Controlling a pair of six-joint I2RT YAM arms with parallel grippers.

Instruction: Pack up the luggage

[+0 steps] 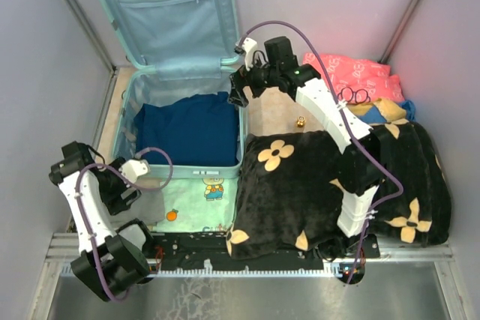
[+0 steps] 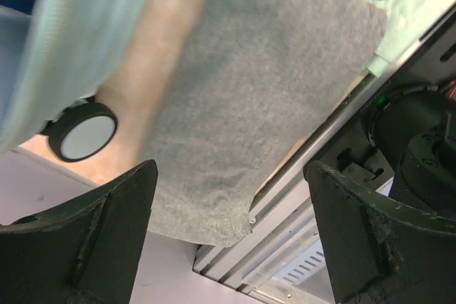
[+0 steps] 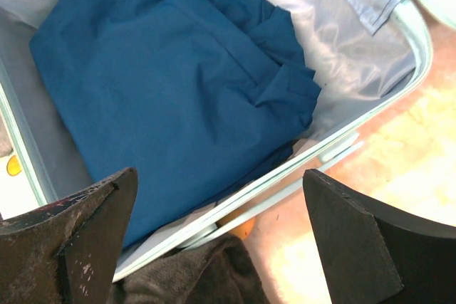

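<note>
We count one piece of luggage (image 1: 161, 31), a mint-blue hard-shell suitcase at the far left corner of the tabletop (image 1: 274, 114). It lies open, with its lid standing upright against the back wall and showing one zip pocket. Its lower half holds one folded navy garment (image 1: 187, 129). One black blanket (image 1: 300, 185) with tan flower motifs lies bunched over the right near part of the tabletop, touching the suitcase's right wall. One pink printed cloth (image 1: 352, 73) sits at the far right edge on top of yellow and blue fabric. One small gold object (image 1: 301, 121) rests between the suitcase and that pile. One mint cloth (image 1: 199, 200) with an orange print lies at the near edge, in front of the suitcase. There are two arms, each with one hand. The right hand (image 3: 217, 190) hovers over the suitcase's far right corner, its fingers spread wide with nothing between them. The left hand (image 2: 229, 176) is low at the near left edge, also spread apart and empty. Only the right wrist view shows the garment's folds and the shiny lining around it. The left wrist view shows one black wheel (image 2: 85, 133) under the shell and one grey cloth (image 2: 271, 90) beside it. Only the overhead view takes in the lid, the blanket and the pink cloth.
</note>
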